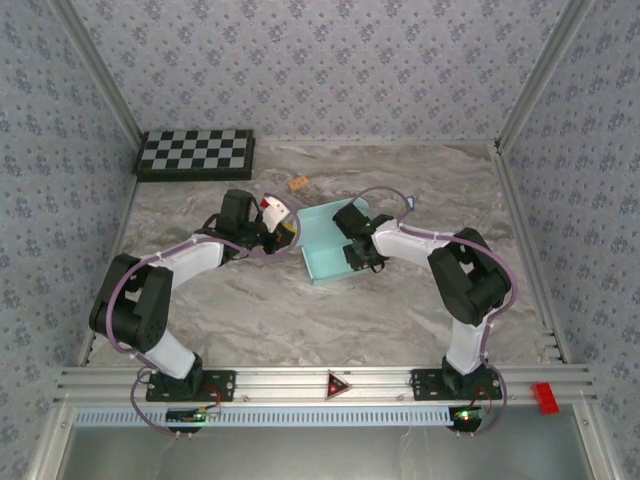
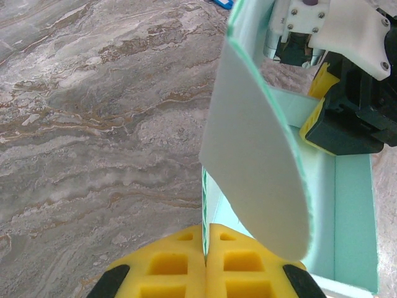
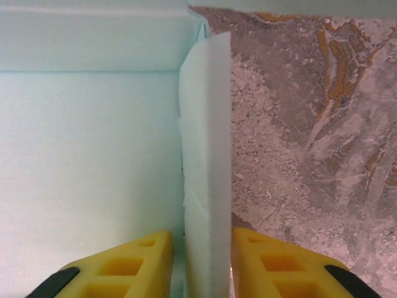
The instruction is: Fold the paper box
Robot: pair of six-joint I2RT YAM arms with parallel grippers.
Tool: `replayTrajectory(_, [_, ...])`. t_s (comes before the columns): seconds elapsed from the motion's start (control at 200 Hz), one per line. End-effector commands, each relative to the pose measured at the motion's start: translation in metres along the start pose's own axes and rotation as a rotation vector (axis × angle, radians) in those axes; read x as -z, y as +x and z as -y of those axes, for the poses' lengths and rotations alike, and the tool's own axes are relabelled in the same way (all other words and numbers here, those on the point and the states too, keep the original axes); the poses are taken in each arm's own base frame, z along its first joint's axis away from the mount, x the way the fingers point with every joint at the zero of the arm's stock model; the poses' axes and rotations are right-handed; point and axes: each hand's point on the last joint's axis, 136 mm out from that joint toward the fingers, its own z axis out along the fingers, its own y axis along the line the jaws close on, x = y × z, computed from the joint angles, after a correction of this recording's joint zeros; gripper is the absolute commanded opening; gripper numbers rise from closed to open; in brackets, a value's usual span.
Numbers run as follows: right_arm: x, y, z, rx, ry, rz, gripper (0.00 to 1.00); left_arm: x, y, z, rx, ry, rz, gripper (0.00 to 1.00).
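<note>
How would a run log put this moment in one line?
paper box: on table, walls up | left fingers: shut on a flap | right fingers: open astride a side wall

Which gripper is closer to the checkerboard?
Left. The left gripper is at the box's left wall, nearer the checkerboard; the right gripper is farther right, across the box.

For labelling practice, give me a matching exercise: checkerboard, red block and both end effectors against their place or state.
1 checkerboard
2 red block
3 left end effector
4 right end effector

A astride a paper box wall, open
B far left corner
C shut on a paper box flap
D near edge, right

Pairs: 1-B, 2-D, 3-C, 4-A
</note>
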Motion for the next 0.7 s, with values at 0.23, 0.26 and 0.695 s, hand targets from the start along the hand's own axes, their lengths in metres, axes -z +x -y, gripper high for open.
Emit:
replayTrajectory(0.23, [0.012, -0.003, 0.002, -0.059, -0.033, 0.033, 0.41, 0.0, 0.001, 0.001, -0.004, 0.017, -0.02, 0.12])
replayTrajectory(0.26, [0.012, -0.003, 0.002, -0.061, -0.034, 0.038, 0.42, 0.001, 0.0, 0.001, -0.005, 0.017, -0.018, 0.14])
replayTrajectory(0.695, [0.032, -0.01, 0.01, -0.114, -0.069, 0.149, 0.54, 0.009, -0.009, 0.005, -0.026, -0.004, 0.026, 0.48])
